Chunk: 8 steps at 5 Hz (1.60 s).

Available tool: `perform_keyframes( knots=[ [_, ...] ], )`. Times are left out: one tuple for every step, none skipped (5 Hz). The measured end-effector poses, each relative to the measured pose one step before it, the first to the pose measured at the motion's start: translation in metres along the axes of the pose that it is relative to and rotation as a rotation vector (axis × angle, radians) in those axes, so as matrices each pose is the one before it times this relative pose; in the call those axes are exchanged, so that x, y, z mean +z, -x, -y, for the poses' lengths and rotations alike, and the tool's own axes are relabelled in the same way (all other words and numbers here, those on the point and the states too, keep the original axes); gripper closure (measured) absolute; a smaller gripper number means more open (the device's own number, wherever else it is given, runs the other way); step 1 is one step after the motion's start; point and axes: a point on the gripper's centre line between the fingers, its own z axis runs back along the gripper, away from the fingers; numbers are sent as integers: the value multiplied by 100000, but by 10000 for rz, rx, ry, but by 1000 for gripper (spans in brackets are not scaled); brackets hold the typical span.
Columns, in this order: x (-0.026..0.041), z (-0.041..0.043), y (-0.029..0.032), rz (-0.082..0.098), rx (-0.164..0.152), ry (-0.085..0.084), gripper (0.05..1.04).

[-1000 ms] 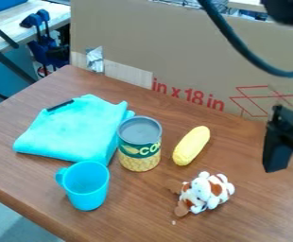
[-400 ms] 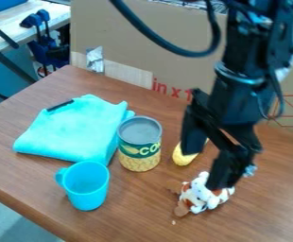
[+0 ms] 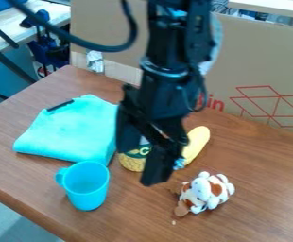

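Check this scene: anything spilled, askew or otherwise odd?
One small oddity: a pale speck on the table near the plush toy looks like a stray crumb, though too small to identify. The cup stands upright and no spill shows. The open gripper partly hides the can.

A single fixed camera stood above the near side of the brown worktop, fairly close, and faced down at a slant across it toward the upright cardboard panel behind. With one view supplied, no shared coverage between cameras was recorded.
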Motion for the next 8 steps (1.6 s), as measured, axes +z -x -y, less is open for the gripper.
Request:
perform_keyframes(
  knots=[
    [-819,-1645,2136,280,553,-138,81],
    [-1354,-1842,1380,-159,818,-107,81],
    [-491,-2118,120,284,595,-117,81],
    [-810,-1039,-279,241,477,57,81],
    [-1089,988,-1074,109,-36,440,81],
    [-628,949,-601,21,-92,252,81],
    [-491,677,-522,70,-105,153,81],
    [-866,272,-64,-281,-3,154,81]
  ],
)
